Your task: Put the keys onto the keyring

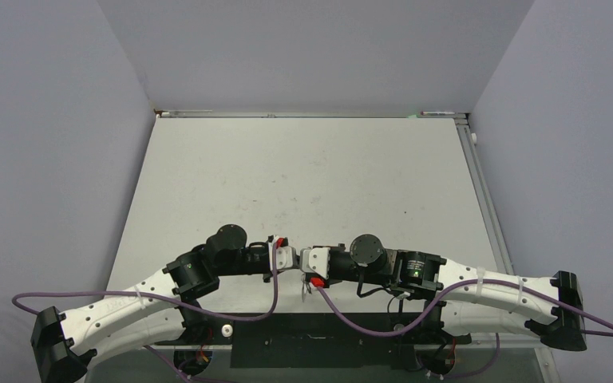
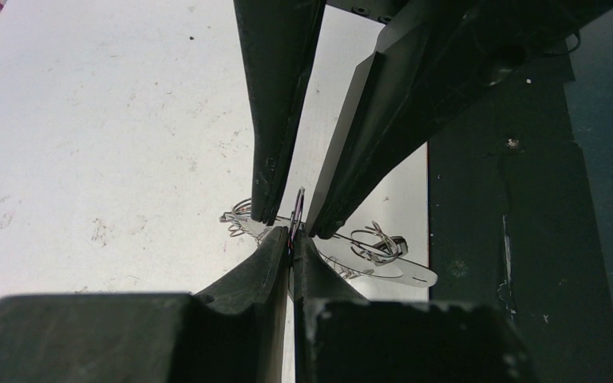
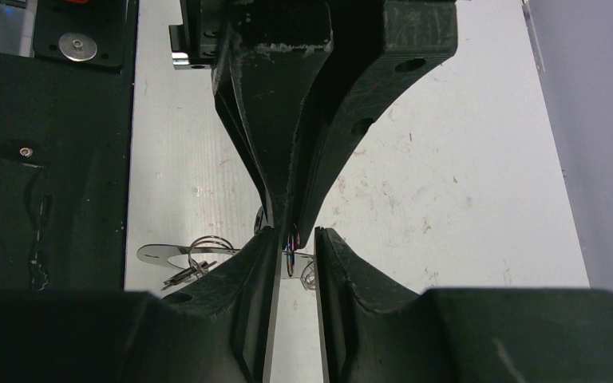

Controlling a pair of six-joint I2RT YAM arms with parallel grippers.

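Observation:
My two grippers meet tip to tip over the table's near edge, the left gripper (image 1: 290, 257) facing the right gripper (image 1: 309, 260). The left gripper (image 2: 294, 239) is shut on a thin upright wire loop (image 2: 298, 209) on the rim of the keyring (image 2: 403, 271), a flat silvery hoop seen almost edge-on. In the right wrist view that loop (image 3: 292, 239) stands in the gap of my right gripper (image 3: 295, 243), whose jaws are apart and not pressing on it. A small dark-headed key (image 3: 177, 277) hangs from another loop (image 3: 206, 243) on the keyring (image 3: 160, 254); it also shows as the key (image 2: 397, 243).
The white table (image 1: 303, 175) stretches away behind the grippers. A black base plate (image 1: 319, 327) lies along the near edge under both arms, with purple cables (image 1: 351, 323) looping over it. Grey walls close in on the left, the back and the right.

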